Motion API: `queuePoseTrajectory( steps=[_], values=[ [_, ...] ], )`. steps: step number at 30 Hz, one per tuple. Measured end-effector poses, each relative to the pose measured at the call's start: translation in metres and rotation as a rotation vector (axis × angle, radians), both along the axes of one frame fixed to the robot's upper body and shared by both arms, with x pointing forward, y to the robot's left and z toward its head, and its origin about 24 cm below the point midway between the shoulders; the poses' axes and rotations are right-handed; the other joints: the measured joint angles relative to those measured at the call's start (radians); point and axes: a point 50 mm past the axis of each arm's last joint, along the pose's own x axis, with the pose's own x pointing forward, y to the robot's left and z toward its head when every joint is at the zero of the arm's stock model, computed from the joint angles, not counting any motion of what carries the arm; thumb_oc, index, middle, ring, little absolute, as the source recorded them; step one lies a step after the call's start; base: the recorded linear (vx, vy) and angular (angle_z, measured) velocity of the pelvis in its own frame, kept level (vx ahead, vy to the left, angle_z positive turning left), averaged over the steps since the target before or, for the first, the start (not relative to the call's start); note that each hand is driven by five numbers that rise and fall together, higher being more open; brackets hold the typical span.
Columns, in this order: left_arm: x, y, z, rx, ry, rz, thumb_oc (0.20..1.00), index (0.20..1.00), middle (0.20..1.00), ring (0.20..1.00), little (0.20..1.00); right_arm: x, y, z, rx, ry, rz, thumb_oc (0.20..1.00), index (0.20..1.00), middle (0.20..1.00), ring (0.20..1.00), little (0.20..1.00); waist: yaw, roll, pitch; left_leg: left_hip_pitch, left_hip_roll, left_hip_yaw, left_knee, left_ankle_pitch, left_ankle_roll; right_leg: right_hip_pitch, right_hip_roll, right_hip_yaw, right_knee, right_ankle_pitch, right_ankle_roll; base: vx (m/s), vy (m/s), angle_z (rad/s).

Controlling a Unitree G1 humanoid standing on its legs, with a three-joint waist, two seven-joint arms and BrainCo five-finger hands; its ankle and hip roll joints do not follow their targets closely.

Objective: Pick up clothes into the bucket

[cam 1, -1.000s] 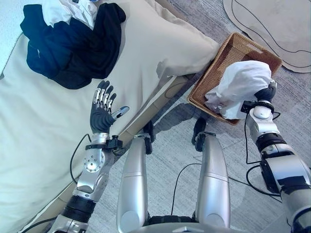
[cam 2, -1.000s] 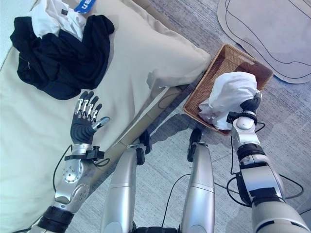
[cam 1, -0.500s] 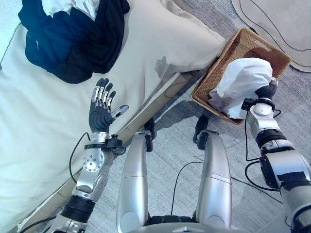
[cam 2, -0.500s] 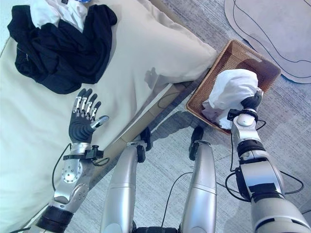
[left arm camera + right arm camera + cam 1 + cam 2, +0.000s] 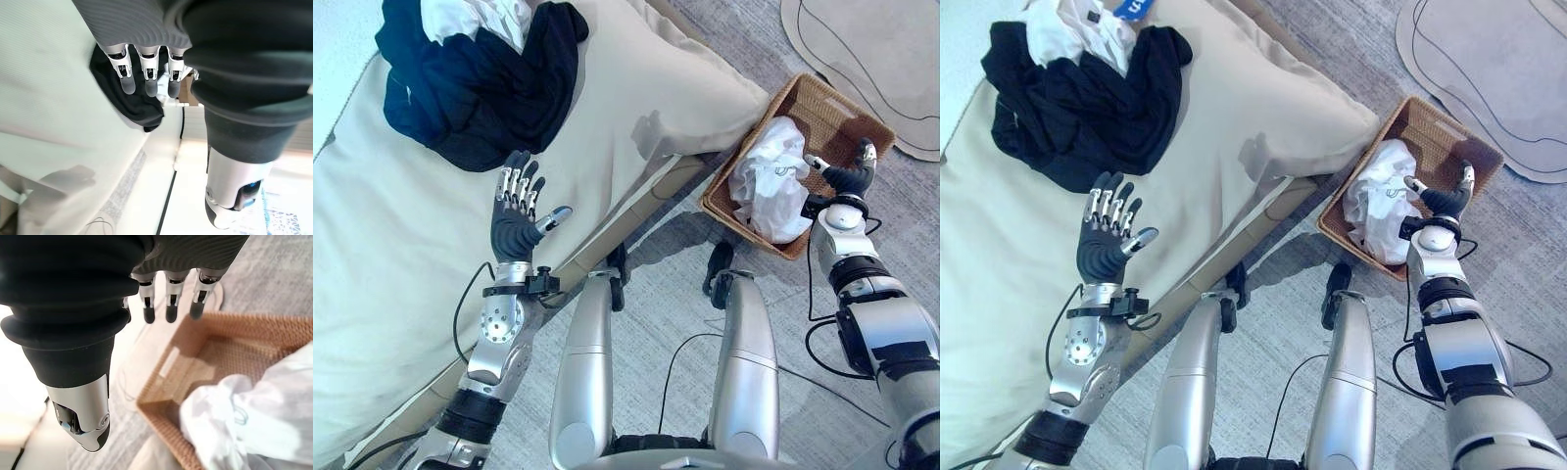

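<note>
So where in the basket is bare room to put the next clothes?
The far half of the basket is bare, between its far rim and the white cloth. The near half is crowded by that cloth. The right hand hovers open beside it.

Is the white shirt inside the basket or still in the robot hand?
Inside. The white shirt lies crumpled in the basket, and the right robot hand beside it is open, holding nothing.
</note>
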Motion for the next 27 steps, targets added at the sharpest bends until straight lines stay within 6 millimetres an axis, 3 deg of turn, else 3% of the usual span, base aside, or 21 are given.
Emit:
queuePoseTrajectory(
  steps=[6, 10, 14, 17, 21, 22, 23, 24, 27],
  values=[
    [0.002, 0.000, 0.002, -0.009, -0.011, -0.001, 1.000, 1.000, 1.000, 1.000, 1.000, -0.005, 0.002, -0.022, 0.019, 0.069, 0.006, 1.000, 1.000, 1.000, 1.000, 1.000, 0.000, -0.003, -0.035, 0.101, -0.004, -0.004, -0.116, 0.035, -0.009, 0.102, 0.001, -0.034, -0.092, 0.024, 0.005, 0.04, -0.026, 0.06],
    [0.004, 0.004, -0.004, -0.003, 0.016, 0.017, 1.000, 1.000, 1.000, 1.000, 1.000, -0.013, 0.018, -0.047, 0.032, 0.083, 0.074, 1.000, 1.000, 1.000, 1.000, 1.000, -0.018, -0.011, -0.041, 0.238, -0.007, -0.020, -0.214, 0.074, -0.019, 0.248, 0.006, -0.072, -0.175, 0.043, 0.011, 0.08, -0.056, 0.10],
    [0.003, 0.014, -0.023, -0.003, 0.087, 0.076, 1.000, 1.000, 1.000, 1.000, 1.000, -0.030, 0.047, -0.075, 0.057, 0.069, 0.179, 1.000, 1.000, 1.000, 1.000, 1.000, -0.026, -0.037, -0.099, 0.342, 0.001, -0.044, -0.302, 0.089, -0.027, 0.368, 0.022, -0.115, -0.258, 0.046, 0.018, 0.12, -0.095, 0.12],
    [0.000, 0.028, -0.039, 0.010, 0.151, 0.143, 1.000, 1.000, 1.000, 1.000, 1.000, -0.055, 0.064, -0.096, 0.087, 0.049, 0.243, 1.000, 1.000, 1.000, 1.000, 1.000, -0.024, -0.058, -0.121, 0.441, 0.012, -0.073, -0.369, 0.106, -0.039, 0.487, 0.038, -0.161, -0.320, 0.046, 0.018, 0.09, -0.063, 0.18],
    [-0.007, 0.032, -0.061, 0.012, 0.248, 0.170, 1.000, 1.000, 1.000, 1.000, 1.000, -0.076, 0.065, -0.117, 0.136, 0.085, 0.256, 1.000, 1.000, 1.000, 1.000, 1.000, -0.020, -0.066, -0.137, 0.535, 0.014, -0.113, -0.426, 0.120, -0.052, 0.629, 0.046, -0.228, -0.376, 0.041, 0.024, 0.12, -0.072, 0.48],
    [-0.005, 0.029, -0.065, 0.031, 0.262, 0.166, 1.000, 1.000, 1.000, 1.000, 1.000, -0.093, 0.060, -0.127, 0.183, 0.078, 0.230, 1.000, 1.000, 1.000, 1.000, 1.000, -0.030, -0.063, -0.147, 0.557, 0.016, -0.111, -0.431, 0.134, -0.058, 0.705, 0.038, -0.294, -0.401, 0.040, 0.025, 0.04, 0.061, 0.97],
    [-0.005, 0.029, -0.067, 0.037, 0.269, 0.166, 1.000, 1.000, 1.000, 1.000, 1.000, -0.099, 0.059, -0.130, 0.191, 0.078, 0.225, 1.000, 1.000, 1.000, 1.000, 1.000, -0.033, -0.065, -0.150, 0.570, 0.023, -0.088, -0.439, 0.128, -0.049, 0.731, 0.031, -0.309, -0.409, 0.040, 0.025, 0.10, 0.128, 1.09],
    [-0.005, 0.031, -0.074, 0.048, 0.302, 0.172, 1.000, 1.000, 1.000, 1.000, 1.000, -0.108, 0.058, -0.138, 0.217, 0.089, 0.212, 1.000, 1.000, 1.000, 1.000, 1.000, -0.026, -0.080, -0.175, 0.587, 0.059, 0.025, -0.427, 0.090, -0.016, 0.756, 0.023, -0.323, -0.413, 0.023, 0.017, 0.17, 0.175, 0.53],
    [-0.010, 0.036, -0.087, 0.092, 0.368, 0.187, 1.000, 1.000, 1.000, 1.000, 1.000, -0.108, 0.067, -0.141, 0.245, 0.084, 0.232, 1.000, 1.000, 1.000, 1.000, 1.000, -0.019, -0.085, -0.204, 0.616, 0.041, 0.058, -0.399, 0.090, -0.016, 0.808, 0.001, -0.321, -0.433, 0.028, 0.039, 0.15, 0.138, 0.12]
  ],
)
